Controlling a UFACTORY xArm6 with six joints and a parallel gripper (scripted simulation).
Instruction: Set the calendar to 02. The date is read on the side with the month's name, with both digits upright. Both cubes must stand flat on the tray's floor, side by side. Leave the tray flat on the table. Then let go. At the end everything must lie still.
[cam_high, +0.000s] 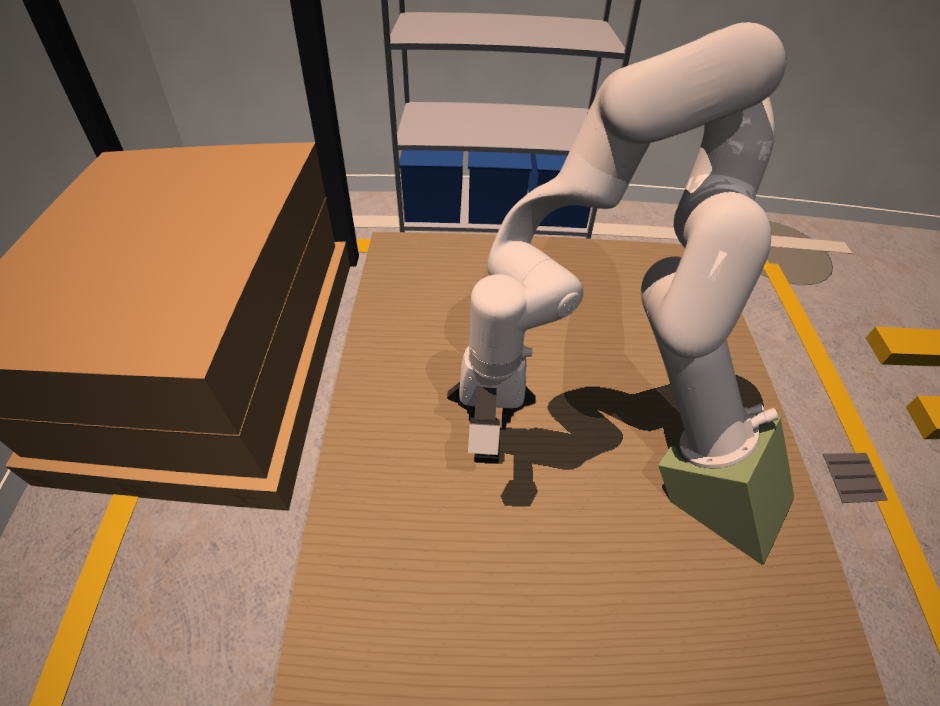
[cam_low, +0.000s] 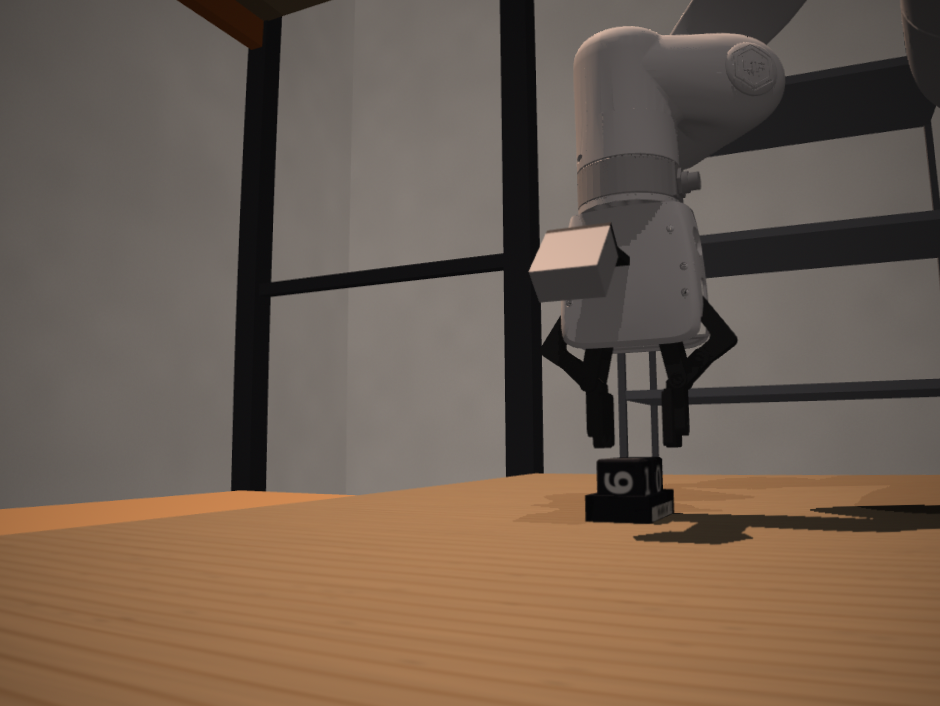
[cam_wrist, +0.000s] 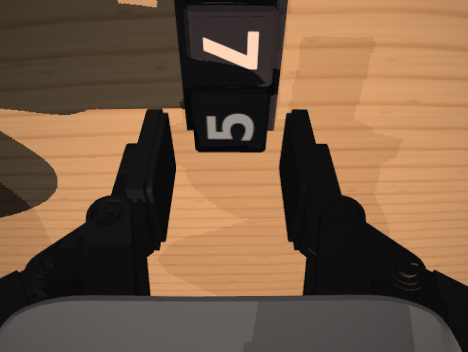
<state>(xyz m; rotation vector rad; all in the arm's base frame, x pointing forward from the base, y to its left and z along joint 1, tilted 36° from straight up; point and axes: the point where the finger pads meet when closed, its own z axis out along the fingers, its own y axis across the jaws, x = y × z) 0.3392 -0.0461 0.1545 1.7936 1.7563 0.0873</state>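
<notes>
The black tray (cam_high: 486, 459) (cam_low: 617, 509) (cam_wrist: 272, 117) stands flat on the table. Its small month label faces right in the exterior view. Two black cubes sit in it, side by side. The near cube (cam_low: 617, 480) (cam_wrist: 231, 45) shows 7 on top and a 6-like digit on its end face. The far cube (cam_wrist: 230, 127) shows 5 on top. On the label side, slanted digits look like 1 and 0; the angle makes this unsure. My gripper (cam_low: 638, 444) (cam_wrist: 227, 138) is part-open and empty, fingertips above the cubes near the far end.
The wrist camera housing (cam_high: 484, 438) (cam_low: 571, 254) hides most of the tray in the top view. The arm's green base (cam_high: 721, 493) stands on the table (cam_high: 531, 592) to the right. A large box stack (cam_high: 151, 265) is left of the table, shelving (cam_high: 493, 125) behind.
</notes>
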